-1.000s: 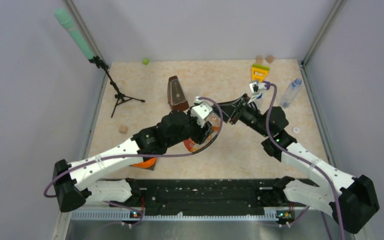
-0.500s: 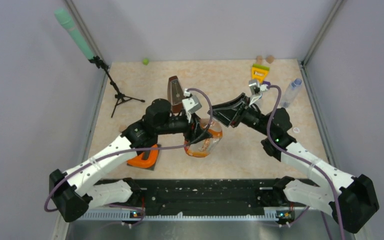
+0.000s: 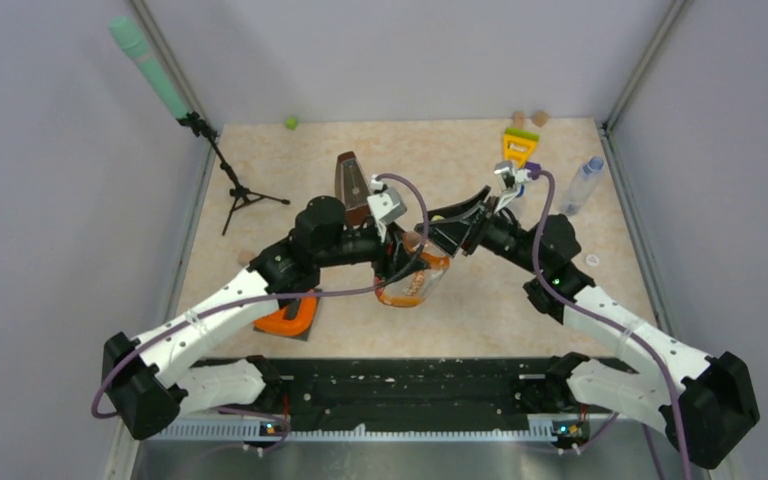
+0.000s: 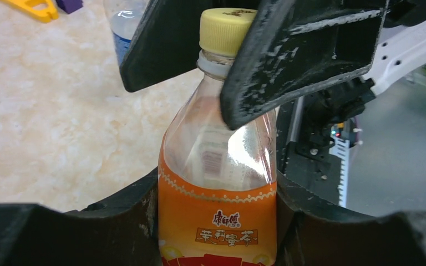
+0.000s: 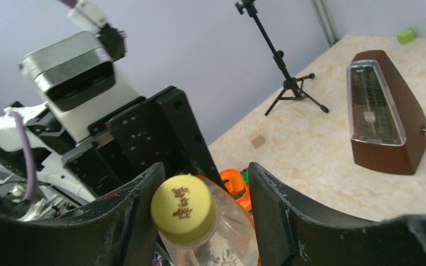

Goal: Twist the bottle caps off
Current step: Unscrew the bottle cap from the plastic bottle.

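Note:
My left gripper (image 3: 406,264) is shut on the body of the squat orange-tinted bottle (image 3: 416,283), holding it above the table; its jaws press the orange label (image 4: 217,216) from both sides. The yellow cap (image 4: 226,30) sits screwed on the neck. My right gripper (image 3: 440,233) is open around that cap (image 5: 183,208): the cap lies against its left finger (image 5: 138,210), with a gap to the right finger (image 5: 277,210). A slim clear bottle (image 3: 580,187) lies at the far right. A blue-labelled bottle (image 4: 123,27) shows behind the fingers. A white cap (image 3: 592,260) lies loose on the table.
A brown metronome (image 3: 355,185) stands behind the left wrist. A black tripod with a green microphone (image 3: 235,190) is at the back left. An orange clamp (image 3: 290,315) lies under the left arm. A yellow tool (image 3: 520,145) and tan discs (image 3: 530,118) lie at the back right.
My left wrist turned the orange bottle, its cap toward the right arm. My right gripper opened and now has its open jaws around the yellow cap.

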You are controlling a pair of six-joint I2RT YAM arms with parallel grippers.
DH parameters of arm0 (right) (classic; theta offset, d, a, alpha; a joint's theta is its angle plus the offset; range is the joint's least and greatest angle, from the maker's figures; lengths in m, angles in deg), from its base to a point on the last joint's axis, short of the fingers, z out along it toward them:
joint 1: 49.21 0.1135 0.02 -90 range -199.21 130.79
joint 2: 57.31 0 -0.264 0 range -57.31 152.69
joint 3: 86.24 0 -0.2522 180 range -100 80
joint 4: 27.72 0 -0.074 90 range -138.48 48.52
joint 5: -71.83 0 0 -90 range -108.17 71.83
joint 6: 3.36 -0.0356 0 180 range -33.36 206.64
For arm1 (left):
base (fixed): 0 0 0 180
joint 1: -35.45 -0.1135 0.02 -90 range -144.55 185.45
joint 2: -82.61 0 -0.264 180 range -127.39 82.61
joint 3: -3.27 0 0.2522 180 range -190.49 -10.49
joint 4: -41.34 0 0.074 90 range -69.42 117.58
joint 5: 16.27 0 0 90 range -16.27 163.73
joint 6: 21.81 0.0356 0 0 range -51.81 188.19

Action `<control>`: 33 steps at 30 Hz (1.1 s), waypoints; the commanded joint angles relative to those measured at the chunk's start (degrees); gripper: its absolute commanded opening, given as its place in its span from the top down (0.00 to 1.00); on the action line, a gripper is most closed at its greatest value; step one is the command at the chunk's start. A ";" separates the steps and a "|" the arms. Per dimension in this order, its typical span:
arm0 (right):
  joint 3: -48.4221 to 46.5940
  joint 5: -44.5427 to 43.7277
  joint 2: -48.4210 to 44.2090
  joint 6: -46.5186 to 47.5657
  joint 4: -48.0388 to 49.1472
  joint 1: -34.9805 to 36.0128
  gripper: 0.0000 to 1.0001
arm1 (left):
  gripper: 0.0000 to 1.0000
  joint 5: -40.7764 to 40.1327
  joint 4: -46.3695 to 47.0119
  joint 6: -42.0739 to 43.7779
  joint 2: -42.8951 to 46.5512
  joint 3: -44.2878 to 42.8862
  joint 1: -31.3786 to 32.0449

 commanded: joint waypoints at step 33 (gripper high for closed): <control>-1.05 -10.10 -3.71 0.70 -4.54 0.34 0.63 | 1.00 -25.89 1.40 7.31 0.82 -2.42 10.84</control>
